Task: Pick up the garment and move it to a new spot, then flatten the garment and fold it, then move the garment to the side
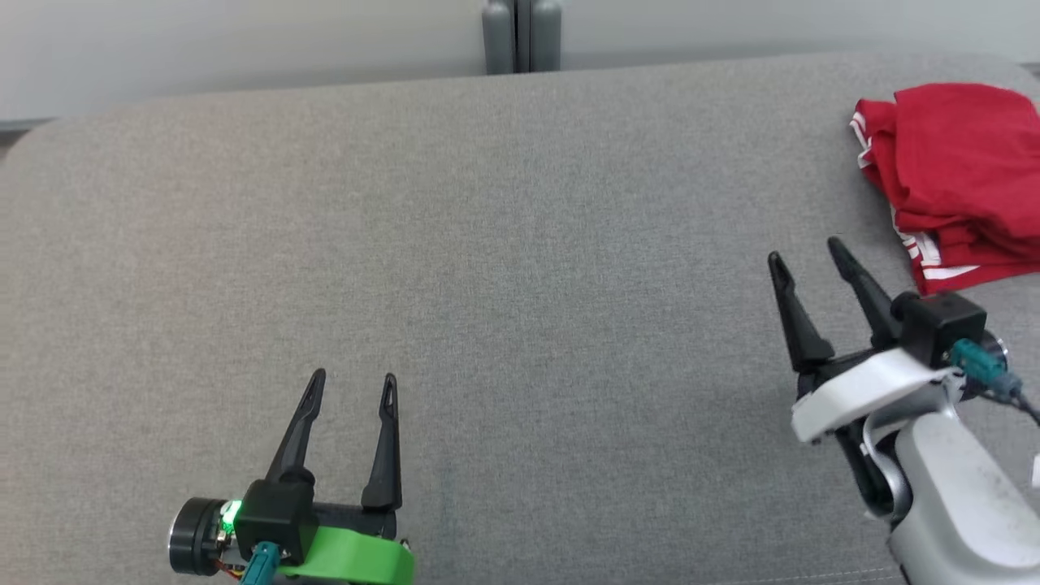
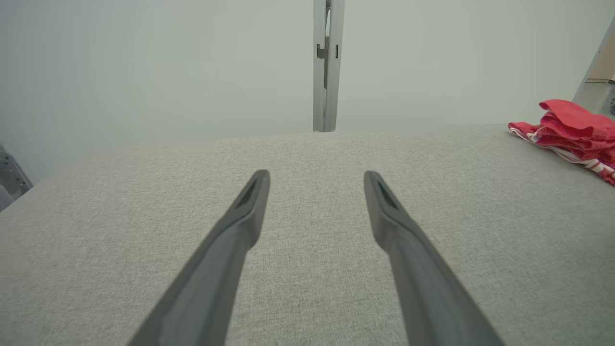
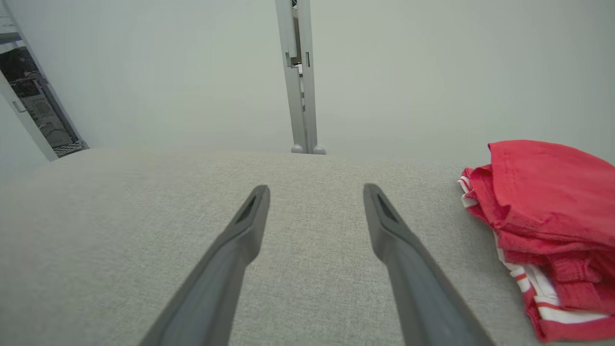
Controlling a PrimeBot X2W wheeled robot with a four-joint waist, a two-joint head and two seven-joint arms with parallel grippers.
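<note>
I have one grey fabric-covered desk (image 1: 455,244), most of it bare. One red garment (image 1: 959,171) with white stripes lies folded at its far right edge, long axis running far-to-near as I judge it. It sits ahead of and to the right of my right hand (image 1: 806,250), near but apart, and well apart from my left hand (image 1: 353,376). Two hands, both spread wide, holding nothing. I'd say any reach falls to the right arm.

Red garment (image 1: 959,162) with white stripes, perhaps trim; plain grey fabric surface (image 1: 487,244)
</note>
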